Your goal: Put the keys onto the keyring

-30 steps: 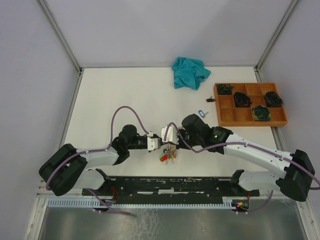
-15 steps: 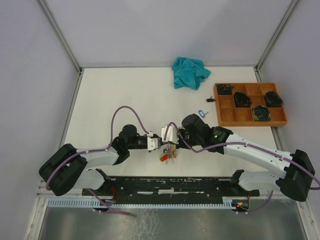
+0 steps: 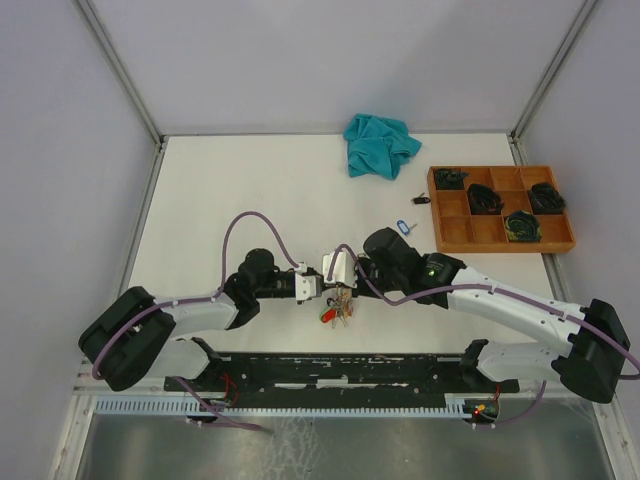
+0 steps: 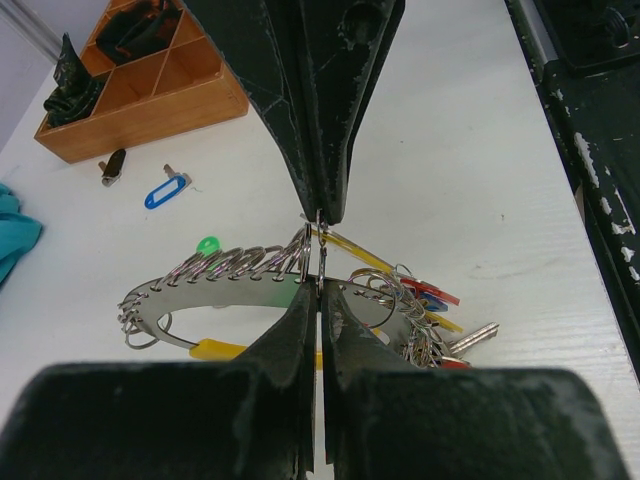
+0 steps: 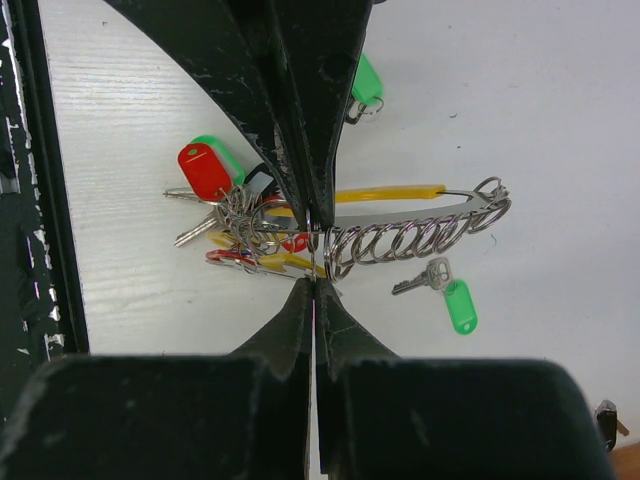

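Left of the wooden tray (image 3: 500,238), both arms bend inward and meet; we see the left gripper (image 4: 320,252) and right gripper (image 5: 313,252) clenched on the keyring (image 4: 322,265), keys (image 5: 215,215) bunched beneath, a blue-tagged key (image 4: 166,191) nearer the tray

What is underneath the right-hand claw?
Keys with red, green and yellow tags, bunched on the keyring the right gripper pinches, plus a loose green-tagged key. Its fingers cover the bunch's edge.

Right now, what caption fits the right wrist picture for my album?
Right gripper pinching the keyring, keys bunched beside it, one green-tagged key lying loose.
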Robot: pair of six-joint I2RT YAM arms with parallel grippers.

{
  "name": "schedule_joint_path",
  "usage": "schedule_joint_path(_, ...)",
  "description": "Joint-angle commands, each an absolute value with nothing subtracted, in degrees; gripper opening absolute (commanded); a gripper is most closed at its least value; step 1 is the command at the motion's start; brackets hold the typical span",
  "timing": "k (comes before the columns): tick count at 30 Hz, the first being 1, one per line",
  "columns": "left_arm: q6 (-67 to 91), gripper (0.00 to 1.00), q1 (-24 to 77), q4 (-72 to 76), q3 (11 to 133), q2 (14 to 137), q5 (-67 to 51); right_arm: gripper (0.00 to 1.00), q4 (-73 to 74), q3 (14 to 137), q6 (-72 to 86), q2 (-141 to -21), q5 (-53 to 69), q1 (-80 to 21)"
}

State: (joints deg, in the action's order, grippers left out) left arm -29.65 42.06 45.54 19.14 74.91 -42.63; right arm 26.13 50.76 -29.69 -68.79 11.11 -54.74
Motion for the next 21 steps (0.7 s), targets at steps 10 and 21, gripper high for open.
schedule_joint_path(10,-27.20,0.03,41.84,48.78,21.78,74.79,-44.78,0.01,23.88,51.77,-29.53,-68.98,10.83,-55.41)
schedule_joint_path(21,-26.71,0.03,41.74,48.08,22.09,74.88,-43.86,0.01,24.39,51.37,-29.53,-67.94,10.83,-55.47)
